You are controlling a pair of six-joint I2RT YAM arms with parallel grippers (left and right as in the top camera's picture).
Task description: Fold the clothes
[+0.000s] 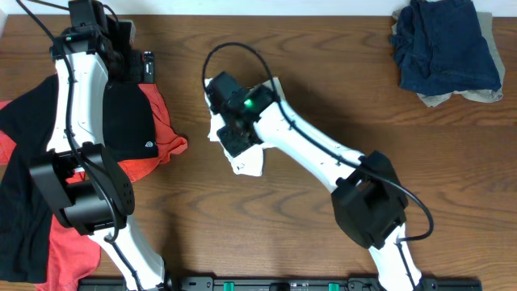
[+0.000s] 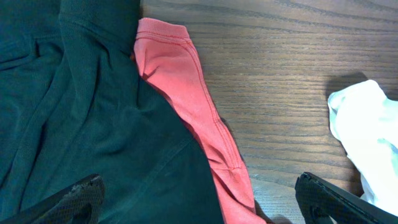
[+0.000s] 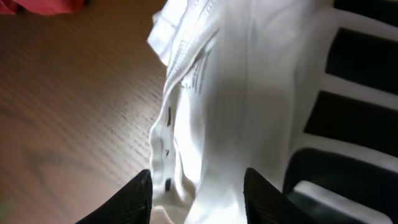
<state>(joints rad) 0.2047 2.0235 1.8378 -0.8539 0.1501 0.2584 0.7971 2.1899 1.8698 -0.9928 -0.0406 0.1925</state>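
A white garment [image 1: 250,162] with black stripes lies crumpled at the table's middle. My right gripper [image 1: 236,136] hangs over it. In the right wrist view its fingers [image 3: 198,180] are open and straddle a fold of the white cloth [image 3: 236,81]. A black garment [image 1: 121,121] lies over a red one [image 1: 166,133] at the left. My left gripper [image 1: 139,65] is at their far edge, open wide and empty. In the left wrist view it [image 2: 199,186] spans the black cloth [image 2: 81,124] and the red edge [image 2: 186,93]. The white garment [image 2: 367,130] shows at the right.
A pile of dark blue and tan clothes [image 1: 444,48] sits at the back right corner. The black and red cloth runs off the table's left edge. Bare wood [image 1: 323,48] lies between the garments.
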